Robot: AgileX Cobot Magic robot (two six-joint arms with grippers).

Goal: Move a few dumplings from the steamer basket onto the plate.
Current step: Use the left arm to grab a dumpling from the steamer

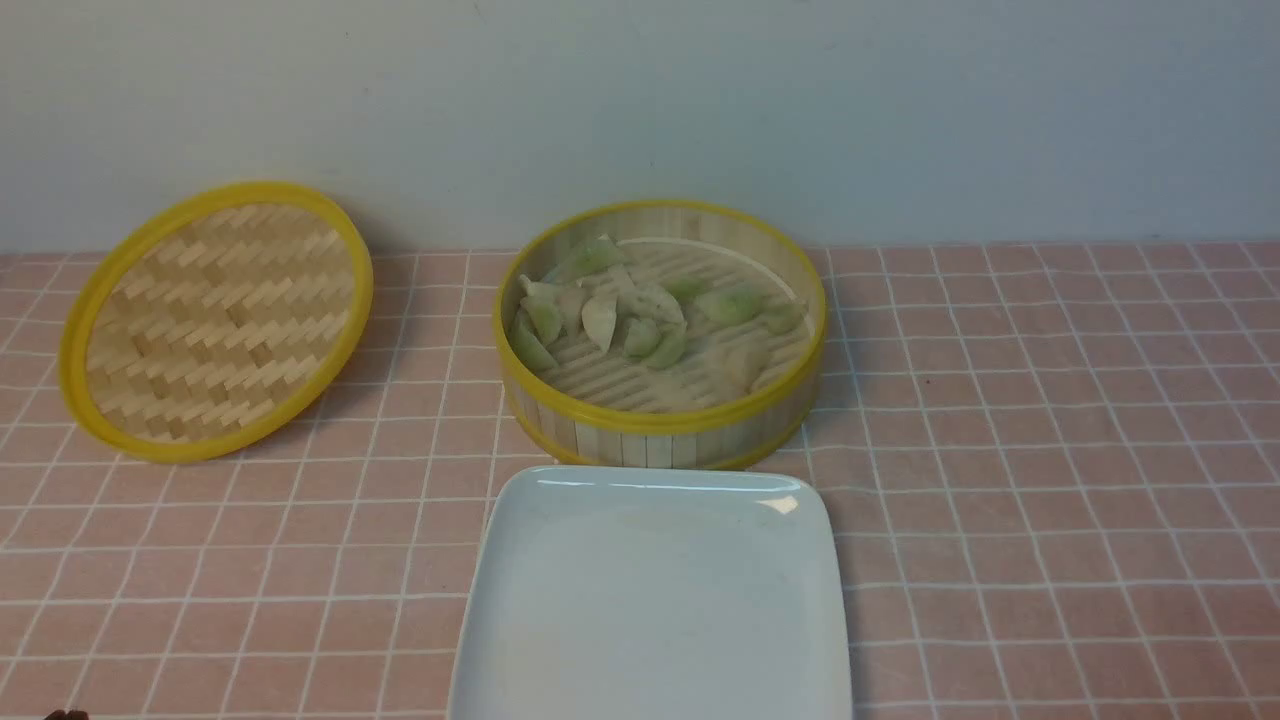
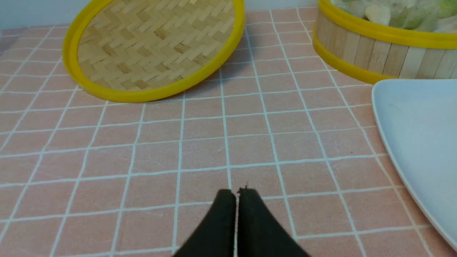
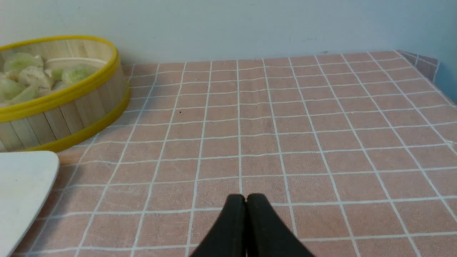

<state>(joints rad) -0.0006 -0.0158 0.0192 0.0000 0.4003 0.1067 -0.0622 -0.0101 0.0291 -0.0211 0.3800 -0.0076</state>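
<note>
Okay, front view first. The steamer basket (image 1: 660,425) sat mid-table, round and deep, with a wall of upright bamboo slats, yellow rims top and bottom, and a slatted floor. The dumplings (image 1: 600,318) were all inside it, pale green to off-white crescents with see-through skins, bunched mostly on the left of the floor, with a few more at about 3 to 4 o'clock. The plate (image 1: 650,600) lay at the basket's 6 o'clock, glossy white and square with rounded corners and a shallow lip. Its far edge was right up by the basket's base, and I couldn't tell if they touched. The lid (image 1: 215,320) was off at the basket's 9 o'clock, well apart, flat with a herringbone weave and a yellow rim. Everything sat on a pink tablecloth (image 1: 1050,450) with a white grid, against a plain pale wall (image 1: 640,100).

In the left wrist view, the left gripper (image 2: 237,194) had its black tapered fingers pressed together over the cloth, holding nothing. The lid, the basket wall and a plate corner lay beyond it.

In the right wrist view, the right gripper (image 3: 246,198) was likewise clamped tight on nothing. It hung over open cloth, with the basket and a plate corner off to one side.
</note>
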